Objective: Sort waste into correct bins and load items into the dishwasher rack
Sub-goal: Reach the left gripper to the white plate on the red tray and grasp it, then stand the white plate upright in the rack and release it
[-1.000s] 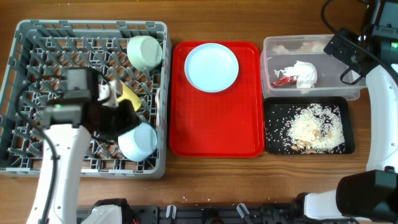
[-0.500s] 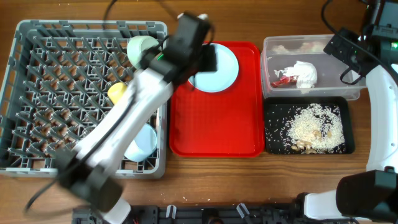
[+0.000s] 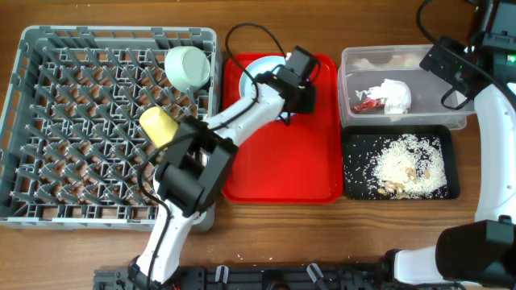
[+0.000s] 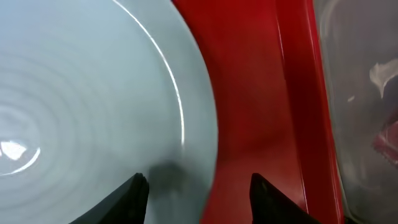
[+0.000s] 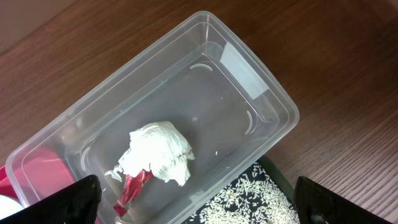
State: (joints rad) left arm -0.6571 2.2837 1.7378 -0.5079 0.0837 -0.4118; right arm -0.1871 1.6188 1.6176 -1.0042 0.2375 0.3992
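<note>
My left gripper [image 3: 297, 100] is low over the red tray, open, with its fingers [image 4: 199, 186] straddling the right edge of the pale blue plate [image 4: 81, 93]. In the overhead view the arm hides most of the plate [image 3: 256, 66]. The grey dishwasher rack [image 3: 48, 48] holds a mint bowl [image 3: 188, 67] and the yellow cup [image 3: 160, 126]. My right gripper [image 3: 442, 64] is open and empty [image 5: 196, 208] above the clear tub [image 5: 261, 93]. The tub holds the white napkin [image 5: 158, 152] and red wrapper [image 5: 130, 190]. Rice [image 3: 403, 161] lies in the black tray [image 3: 352, 137]. Spoon and fork are not visible.
The flat red tray [image 3: 274, 173] lies between the rack and the bins. The left arm stretches from the rack's front right corner across the tray. The clear tub [image 3: 355, 60] stands behind the black tray, and wooden table surrounds them.
The left arm has swung from the rack, leaving the yellow cup there, across to the right edge of the plate on the red tray. The right arm has not moved.
</note>
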